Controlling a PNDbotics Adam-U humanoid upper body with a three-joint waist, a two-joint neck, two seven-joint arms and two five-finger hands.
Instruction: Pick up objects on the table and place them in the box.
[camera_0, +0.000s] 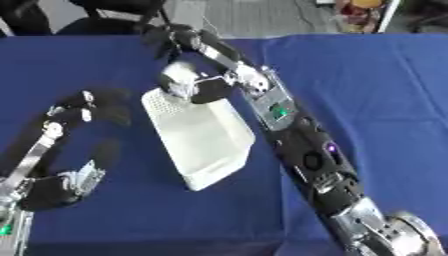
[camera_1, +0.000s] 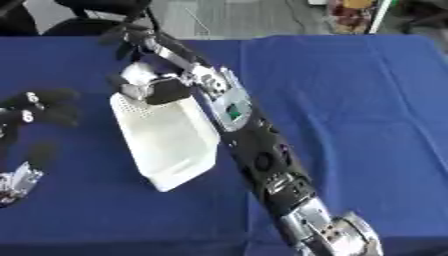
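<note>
A white perforated box (camera_0: 206, 137) lies askew in the middle of the blue table (camera_0: 385, 90). My right arm crosses from the lower right over the box's right side. My right hand (camera_0: 206, 50) hovers past the box's far end, with its fingers (camera_1: 127, 37) stretched out toward the table's back edge. Its dark thumb (camera_1: 166, 92) hangs over the box's far corner. A pale white rounded object (camera_1: 136, 75) is up in my right hand above that far rim, just beside the thumb. My left hand (camera_0: 52, 182) hovers open at the left, its fingers (camera_0: 83, 107) pointing up.
Dark chair shapes (camera_0: 96, 22) and a grey floor lie beyond the table's back edge. Some coloured items (camera_0: 359, 12) stand at the far right behind the table. Bare blue cloth spreads to the right of my right arm.
</note>
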